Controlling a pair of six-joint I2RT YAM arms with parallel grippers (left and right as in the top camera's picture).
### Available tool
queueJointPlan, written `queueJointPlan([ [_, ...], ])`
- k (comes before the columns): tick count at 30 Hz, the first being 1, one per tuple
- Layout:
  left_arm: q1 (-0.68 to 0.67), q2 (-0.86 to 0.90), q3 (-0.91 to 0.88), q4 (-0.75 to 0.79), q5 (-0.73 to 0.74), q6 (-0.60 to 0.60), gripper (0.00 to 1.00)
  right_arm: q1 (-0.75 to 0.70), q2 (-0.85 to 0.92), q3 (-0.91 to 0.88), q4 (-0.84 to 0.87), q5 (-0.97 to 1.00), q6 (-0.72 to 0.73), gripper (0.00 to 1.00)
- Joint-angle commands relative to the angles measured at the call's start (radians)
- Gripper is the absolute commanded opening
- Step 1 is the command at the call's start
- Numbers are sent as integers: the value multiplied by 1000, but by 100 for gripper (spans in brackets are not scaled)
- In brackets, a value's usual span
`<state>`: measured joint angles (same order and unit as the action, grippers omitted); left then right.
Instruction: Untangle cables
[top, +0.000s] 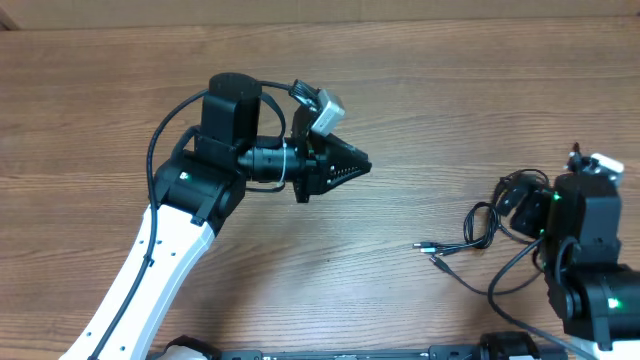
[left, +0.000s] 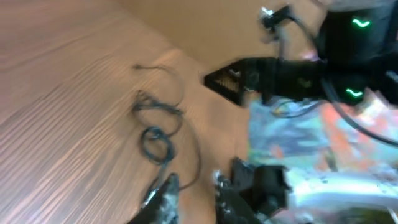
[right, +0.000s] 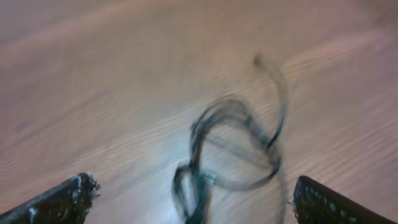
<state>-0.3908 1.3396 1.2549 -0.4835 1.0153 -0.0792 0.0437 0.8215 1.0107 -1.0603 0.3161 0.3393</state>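
Finds the cables (top: 478, 225) at the right side of the counter (top: 100, 100), close in front of the right arm, lying flat in a few loose loops that cross into a small knot, with two metal-tipped plug ends (top: 428, 246) trailing toward the middle. Sets the right tool (right: 193, 183) over those loops, spread wide, one finger to either side and pinching nothing. Reads as a stance for coming down on a single strand with room to spare, not for scooping the whole bundle. Places the left tool (top: 355, 163) well apart from the cables, above bare wood near the middle and pointing toward them, probably to leave the right arm space while standing by for a second strand. Through the blur of the left wrist view, seems to show a narrow gap between its fingers (left: 163, 199), not pressed together, with nothing held. Judges the work barely begun: knot intact, no strand lifted. Calls next for an outer loop or a plug end, since a grab at the crossing would likely tighten it.
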Motion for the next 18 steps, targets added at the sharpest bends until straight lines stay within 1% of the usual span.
queueJointPlan([
  [1,0,-19,-3,-61,-257,-15,28,0,50,24,-44,-221,88,100],
  [2,0,-19,-3,-95,-320,-15,39,0,83,24,-74,-276,87,100],
  [3,0,-19,-3,-114,-350,-15,51,0,110,24,-97,-297,88,100],
  [4,0,-19,-3,-136,-385,-15,61,0,142,24,-120,-301,88,100],
  [7,0,-19,-3,-174,-448,-15,78,0,217,23,-159,-300,89,100],
  [10,0,-19,-3,-220,-523,-15,90,0,324,23,-192,-300,106,100],
  [13,0,-19,-3,-253,-529,-13,92,0,423,23,-173,-280,106,100],
  [18,0,-19,-5,-270,-546,-11,94,-1,480,-13,-99,-267,106,100],
])
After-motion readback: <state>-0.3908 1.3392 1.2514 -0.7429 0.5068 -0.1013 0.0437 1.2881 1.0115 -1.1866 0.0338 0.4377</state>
